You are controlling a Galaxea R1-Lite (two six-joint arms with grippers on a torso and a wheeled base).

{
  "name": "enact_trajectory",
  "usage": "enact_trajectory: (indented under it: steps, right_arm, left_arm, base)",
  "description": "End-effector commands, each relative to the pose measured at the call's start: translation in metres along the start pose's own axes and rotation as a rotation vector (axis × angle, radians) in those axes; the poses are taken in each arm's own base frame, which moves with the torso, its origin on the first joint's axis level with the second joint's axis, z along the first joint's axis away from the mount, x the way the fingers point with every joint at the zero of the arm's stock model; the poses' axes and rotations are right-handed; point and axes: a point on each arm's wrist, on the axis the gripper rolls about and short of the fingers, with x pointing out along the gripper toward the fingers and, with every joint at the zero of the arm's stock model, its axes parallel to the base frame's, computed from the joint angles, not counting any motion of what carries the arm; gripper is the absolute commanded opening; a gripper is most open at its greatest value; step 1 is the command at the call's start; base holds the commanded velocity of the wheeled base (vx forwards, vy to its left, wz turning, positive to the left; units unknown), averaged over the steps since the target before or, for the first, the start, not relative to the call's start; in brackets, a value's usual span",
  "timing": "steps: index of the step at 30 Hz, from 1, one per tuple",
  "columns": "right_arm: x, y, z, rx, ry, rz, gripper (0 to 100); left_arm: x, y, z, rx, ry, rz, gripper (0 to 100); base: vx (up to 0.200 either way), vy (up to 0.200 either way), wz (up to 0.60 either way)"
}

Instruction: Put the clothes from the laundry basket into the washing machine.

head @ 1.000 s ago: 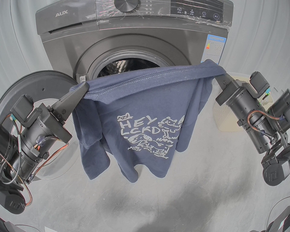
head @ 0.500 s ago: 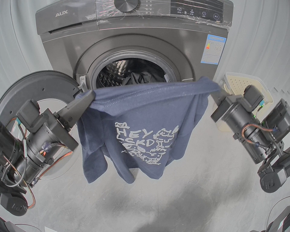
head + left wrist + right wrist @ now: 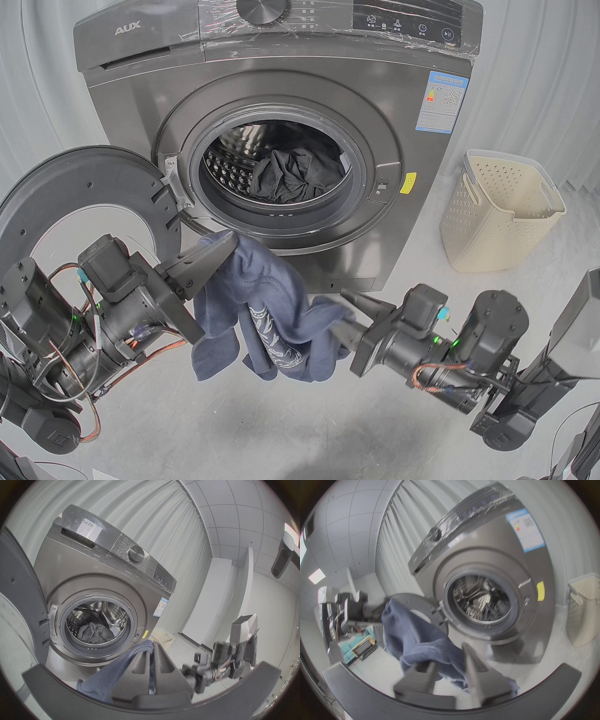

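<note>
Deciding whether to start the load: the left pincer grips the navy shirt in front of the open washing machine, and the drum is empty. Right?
Not quite. The drum is not empty: the head view shows a dark garment lying in it. The rest holds: the left pincer does grip the navy shirt before the open washing machine.
</note>
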Motion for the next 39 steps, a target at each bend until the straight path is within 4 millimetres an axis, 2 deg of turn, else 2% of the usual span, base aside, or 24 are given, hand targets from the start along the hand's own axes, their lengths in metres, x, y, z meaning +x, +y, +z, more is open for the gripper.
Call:
enact_trajectory:
  steps: [1,8,10,11,14,20,23,29,34,35,37,39]
  right_arm:
    - [-0.009,0.014,-0.049,-0.006,0.192,0.041,100]
    - [-0.04,0.03,-0.073,-0.017,0.347,0.101,100]
    - [-0.042,0.031,-0.074,-0.018,0.356,0.102,100]
    - [-0.05,0.029,-0.075,-0.021,0.379,0.101,100]
    - [-0.051,0.022,-0.073,-0.019,0.381,0.074,100]
    - [-0.031,-0.01,-0.066,-0.014,0.313,-0.034,100]
    - [-0.018,-0.021,-0.069,-0.016,0.295,-0.055,100]
    - [0.004,-0.021,-0.083,-0.027,0.289,-0.015,100]
    - [0.035,-0.025,-0.093,-0.042,0.237,-0.011,100]
    - [0.036,-0.026,-0.093,-0.044,0.234,-0.011,100]
    - [0.053,-0.031,-0.096,-0.046,0.197,-0.015,100]
    - [0.057,-0.031,-0.098,-0.046,0.189,-0.015,100]
  left_arm:
    - [0.006,0.001,0.003,0.003,-0.033,-0.003,0]
    - [0.006,-0.001,0.011,0.006,-0.07,-0.008,0]
    - [0.007,-0.001,0.012,0.007,-0.073,-0.009,0]
    - [0.007,-0.001,0.015,0.006,-0.083,-0.011,0]
    - [0.005,-0.002,0.016,0.002,-0.087,-0.018,0]
    - [0.0,-0.007,0.023,0.007,-0.109,-0.04,0]
    - [-0.003,-0.01,0.027,0.006,-0.118,-0.07,0]
    - [-0.003,-0.011,0.027,0.0,-0.117,-0.078,0]
    - [-0.006,-0.017,0.03,-0.007,-0.127,-0.102,0]
    - [-0.006,-0.017,0.03,-0.008,-0.127,-0.104,0]
    - [-0.006,-0.018,0.029,-0.014,-0.122,-0.109,0]
    - [-0.006,-0.019,0.029,-0.015,-0.121,-0.11,0]
  base:
    - [0.0,0.0,0.0]
    - [0.0,0.0,0.0]
    - [0.0,0.0,0.0]
    - [0.0,0.0,0.0]
    - [0.0,0.0,0.0]
    - [0.0,0.0,0.0]
    - [0.0,0.0,0.0]
    - [0.0,0.0,0.0]
    - [0.0,0.0,0.0]
    - [0.0,0.0,0.0]
    - [0.0,0.0,0.0]
    - [0.0,0.0,0.0]
